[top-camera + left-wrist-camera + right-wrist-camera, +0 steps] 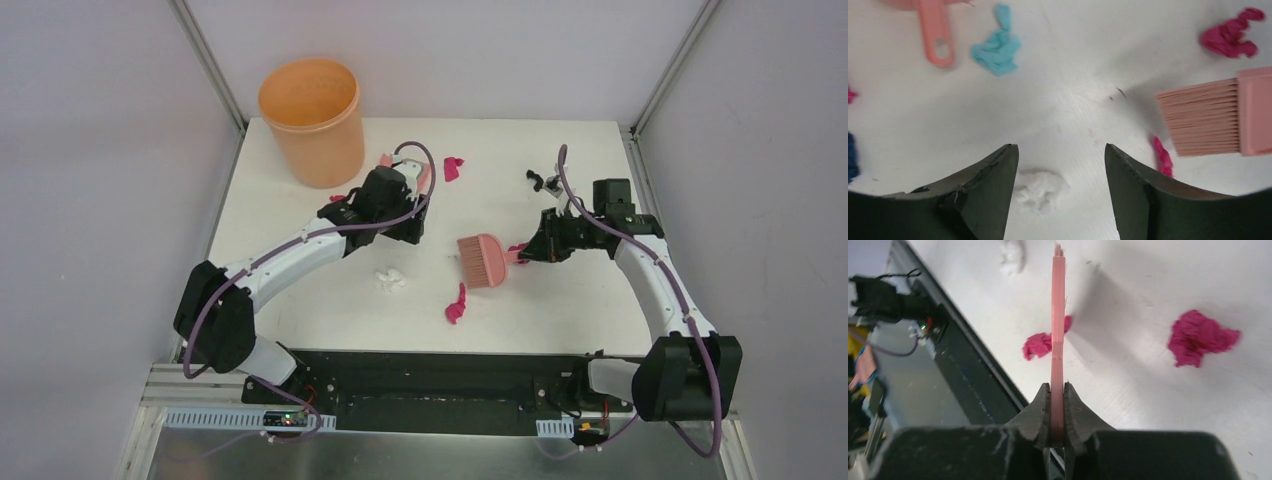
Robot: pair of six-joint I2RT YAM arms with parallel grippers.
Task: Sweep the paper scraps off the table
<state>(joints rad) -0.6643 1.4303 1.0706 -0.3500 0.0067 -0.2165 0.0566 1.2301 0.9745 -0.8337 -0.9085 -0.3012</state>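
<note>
My right gripper (532, 249) (1057, 386) is shut on the handle of the salmon-pink hand brush (482, 260) (1058, 315), bristles towards the table's middle. Magenta paper scraps lie beside the brush (517, 254), in front of it (456, 304) and at the back (452, 167). A black scrap (535, 178) lies back right. My left gripper (408, 222) (1059, 147) is open and empty above the white table (560, 310), a white wad (1040, 189) (390, 280) below it. The left wrist view shows a light blue wad (997, 50) and the brush bristles (1205, 117).
An orange bucket (311, 120) stands at the back left corner. The salmon-pink dustpan's handle (937, 35) shows beside the blue wad; its pan is mostly hidden under my left arm. Metal frame posts stand at the back corners. The black front edge (440, 360) runs below.
</note>
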